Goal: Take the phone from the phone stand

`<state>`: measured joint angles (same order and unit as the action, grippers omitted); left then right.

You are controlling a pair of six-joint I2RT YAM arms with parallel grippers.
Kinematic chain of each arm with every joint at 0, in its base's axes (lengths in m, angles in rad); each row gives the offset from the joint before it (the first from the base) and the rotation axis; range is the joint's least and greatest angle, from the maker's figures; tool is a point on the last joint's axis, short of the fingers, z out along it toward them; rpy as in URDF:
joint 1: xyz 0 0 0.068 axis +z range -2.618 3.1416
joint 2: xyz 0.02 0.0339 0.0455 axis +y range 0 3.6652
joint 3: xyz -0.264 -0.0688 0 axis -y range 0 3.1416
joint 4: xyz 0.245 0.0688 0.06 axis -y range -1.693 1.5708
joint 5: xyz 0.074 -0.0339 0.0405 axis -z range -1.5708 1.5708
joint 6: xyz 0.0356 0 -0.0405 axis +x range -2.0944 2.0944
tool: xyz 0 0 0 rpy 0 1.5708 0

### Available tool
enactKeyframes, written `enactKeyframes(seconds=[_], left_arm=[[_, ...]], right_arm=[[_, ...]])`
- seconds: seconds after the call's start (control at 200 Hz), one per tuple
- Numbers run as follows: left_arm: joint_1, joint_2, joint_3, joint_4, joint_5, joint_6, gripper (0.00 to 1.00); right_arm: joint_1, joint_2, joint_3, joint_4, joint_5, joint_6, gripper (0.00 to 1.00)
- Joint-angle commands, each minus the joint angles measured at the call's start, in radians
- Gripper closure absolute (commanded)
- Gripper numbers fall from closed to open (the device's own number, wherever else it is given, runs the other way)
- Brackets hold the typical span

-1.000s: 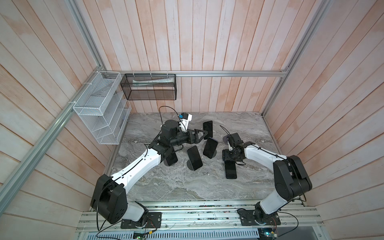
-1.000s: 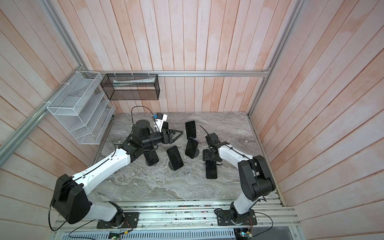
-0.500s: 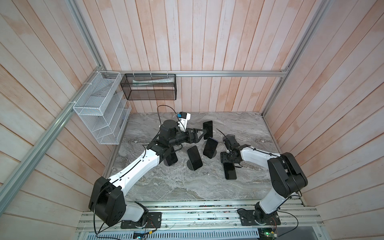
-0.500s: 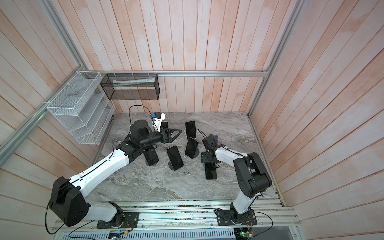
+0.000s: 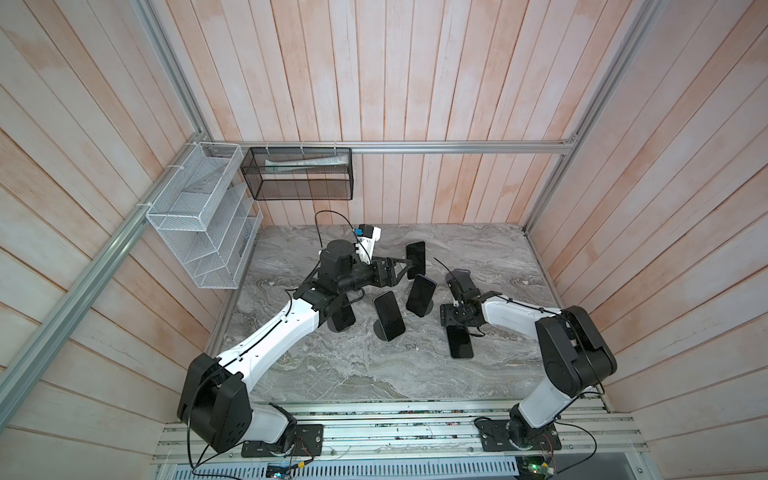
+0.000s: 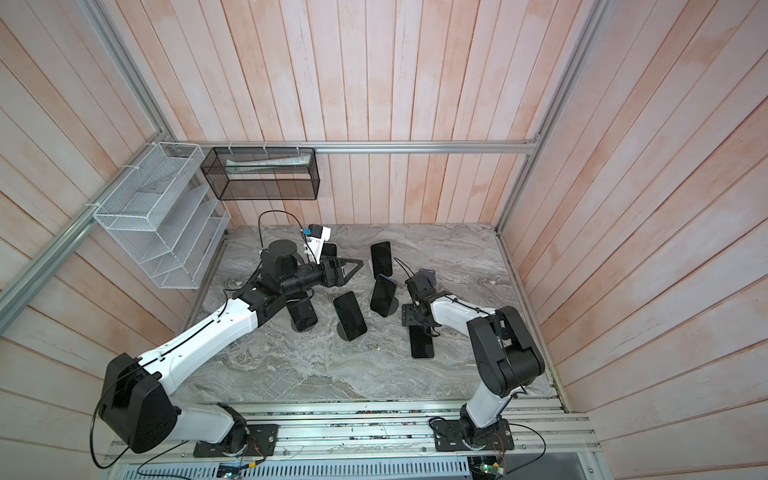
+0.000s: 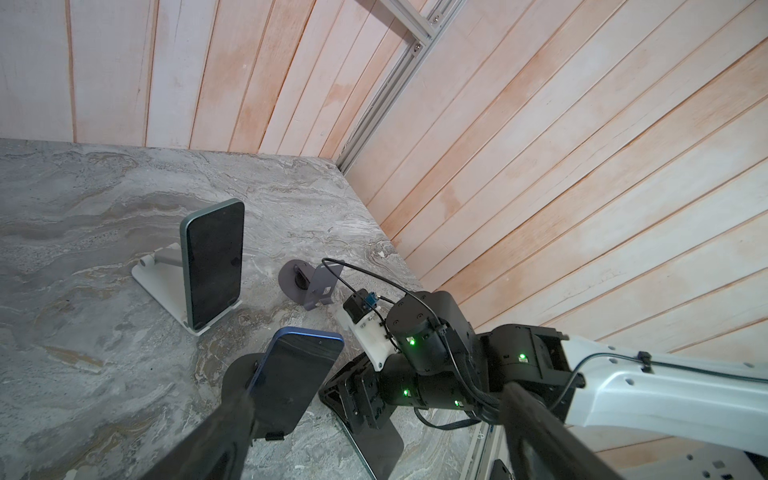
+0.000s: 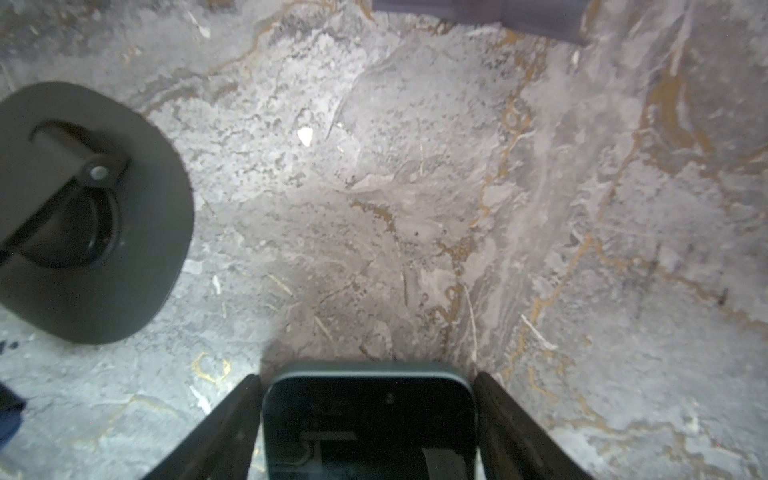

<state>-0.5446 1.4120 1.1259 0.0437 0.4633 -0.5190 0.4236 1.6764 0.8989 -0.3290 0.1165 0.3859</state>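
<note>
A dark phone (image 5: 460,341) (image 6: 422,342) lies flat on the marble. My right gripper (image 5: 457,326) (image 6: 417,322) (image 8: 365,376) stands open over its far end, with thin gaps between each finger and the phone (image 8: 370,419). An empty grey phone stand (image 5: 459,276) (image 7: 316,282) is just behind. My left gripper (image 5: 405,269) (image 6: 353,272) (image 7: 378,392) hovers open and empty near a phone on a white stand (image 5: 415,255) (image 7: 214,262). A blue phone (image 5: 420,295) (image 7: 299,374) leans on a black round stand.
Two more phones on stands (image 5: 388,316) (image 5: 343,318) sit at the middle left, one partly under my left arm. A black round stand base (image 8: 83,216) lies close beside my right gripper. Wire baskets (image 5: 199,216) (image 5: 297,178) hang on the back left walls.
The right arm has come down slightly over the flat phone and its fingers have parted a little. The phone has stayed in place. The left arm has barely moved.
</note>
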Motion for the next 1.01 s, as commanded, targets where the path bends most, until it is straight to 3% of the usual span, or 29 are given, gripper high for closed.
enactKeyframes(seconds=[0.0,0.275,0.48,0.62,0.72,0.89,1.0], left_arm=[[-0.002,-0.024,-0.005,-0.002,-0.009,0.02,0.06],[0.003,-0.057,-0.009,-0.01,-0.055,0.044,0.04],[0.005,-0.092,-0.039,0.006,-0.161,0.046,0.0],[0.021,-0.134,-0.072,0.047,-0.193,0.011,0.0],[0.026,-0.175,-0.111,0.081,-0.279,0.013,0.0],[0.082,-0.226,-0.189,0.17,-0.337,-0.088,0.0],[0.124,-0.227,-0.209,0.191,-0.335,-0.139,0.0]], right_arm=[[0.004,-0.024,-0.012,-0.017,-0.022,-0.01,0.19],[0.003,-0.141,0.052,-0.068,-0.029,-0.025,0.09],[0.003,-0.21,0.112,-0.135,0.002,-0.033,0.05],[0.004,-0.256,0.096,-0.105,0.039,-0.008,0.02],[-0.003,-0.282,0.099,-0.067,0.083,-0.007,0.02],[-0.059,-0.26,0.195,-0.035,0.097,-0.027,0.02],[-0.104,-0.164,0.27,-0.019,0.079,-0.057,0.02]])
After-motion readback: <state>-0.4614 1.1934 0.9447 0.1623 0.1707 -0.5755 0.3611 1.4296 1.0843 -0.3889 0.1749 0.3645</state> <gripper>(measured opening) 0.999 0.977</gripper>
